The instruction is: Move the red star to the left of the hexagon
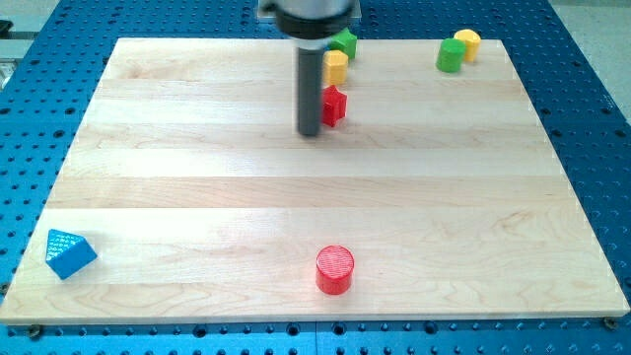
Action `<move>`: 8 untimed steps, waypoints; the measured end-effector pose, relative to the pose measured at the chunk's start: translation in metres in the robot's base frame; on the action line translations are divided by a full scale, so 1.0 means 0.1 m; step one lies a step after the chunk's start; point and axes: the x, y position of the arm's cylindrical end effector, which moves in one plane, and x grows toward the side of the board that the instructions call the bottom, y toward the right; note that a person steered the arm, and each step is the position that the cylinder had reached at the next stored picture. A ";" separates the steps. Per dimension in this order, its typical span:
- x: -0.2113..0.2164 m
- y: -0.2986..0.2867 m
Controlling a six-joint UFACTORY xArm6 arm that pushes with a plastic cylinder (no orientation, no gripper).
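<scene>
A pale wooden board (197,197) is seen from above, laid on a blue perforated table (30,148). At the view's far left, near the bottom corner, a blue block (69,253) of roughly triangular shape sits at the board's edge. Near the middle of the bottom edge a red cylinder (334,269) stands upright. Toward the top centre, a dark rod comes down from the arm, whose body is cut off by the view's top edge; my tip (311,132) rests on the board, just left of the red star (334,106), apparently touching it. No gripper is fitted, so no open or closed state can be told. The red star is small and glossy, its left side hidden by the rod, so its points are hard to make out. Just above it sits a yellow block (336,66), then a green block (344,42), both partly covered. At the top right, a green cylinder (450,55) touches 1 yellow block (467,41).
</scene>
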 end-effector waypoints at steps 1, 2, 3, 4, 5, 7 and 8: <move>0.20 0.34; -0.01 1.04; -0.15 1.03; -0.15 0.47; -0.17 0.33; 0.03 -0.09; -0.30 0.07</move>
